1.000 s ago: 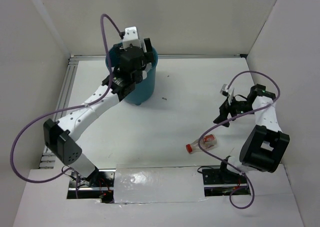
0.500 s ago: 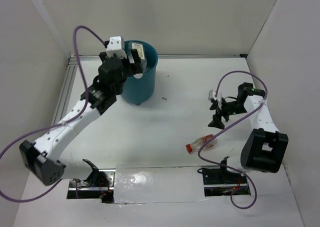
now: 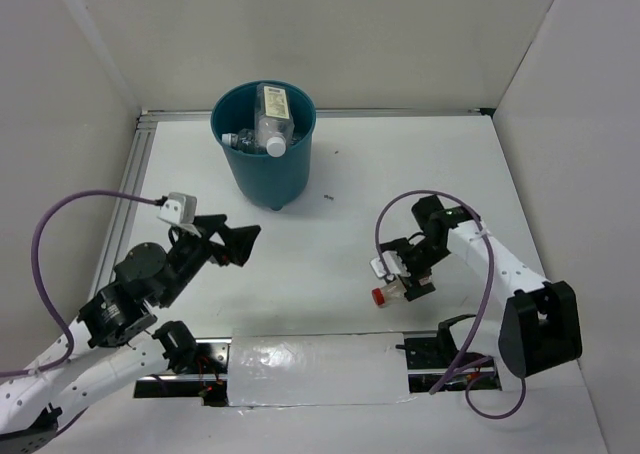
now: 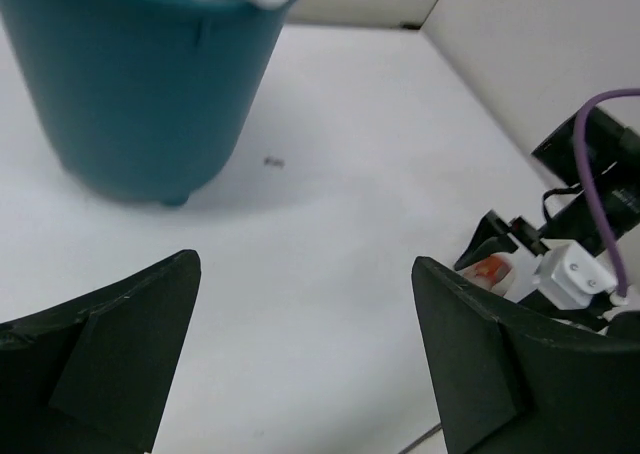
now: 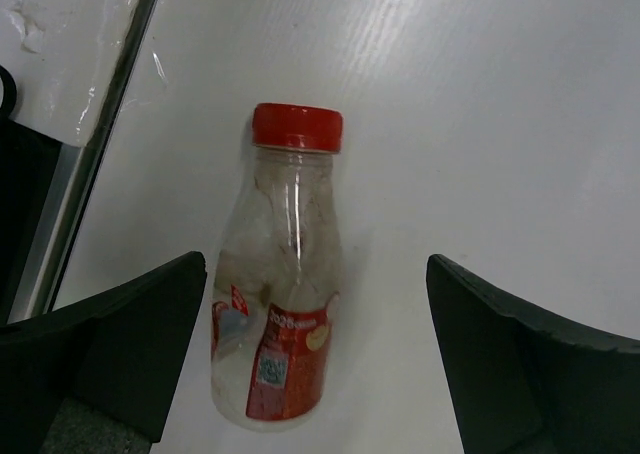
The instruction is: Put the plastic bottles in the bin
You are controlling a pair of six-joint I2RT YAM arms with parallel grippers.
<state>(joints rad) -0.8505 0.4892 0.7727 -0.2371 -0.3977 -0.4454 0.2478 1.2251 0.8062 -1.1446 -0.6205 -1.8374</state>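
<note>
Red-capped bottle (image 5: 283,284) is lying on its side on the table (image 3: 330,244) and is being straddled, untouched, by the right gripper (image 3: 403,277) with fingers spread wide, while the left gripper (image 4: 305,264) (also spread, empty) is being held well apart from the teal bin (image 3: 290,169), where other bottles (image 3: 271,114) are sitting.

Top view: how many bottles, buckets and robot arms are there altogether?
Bottles: 3 told apart: the red-capped bottle on the table, plus a large clear bottle and a small bottle in the bucket; others may be hidden.
Buckets: 1
Robot arms: 2, left arm and right arm
Total: 6
</note>
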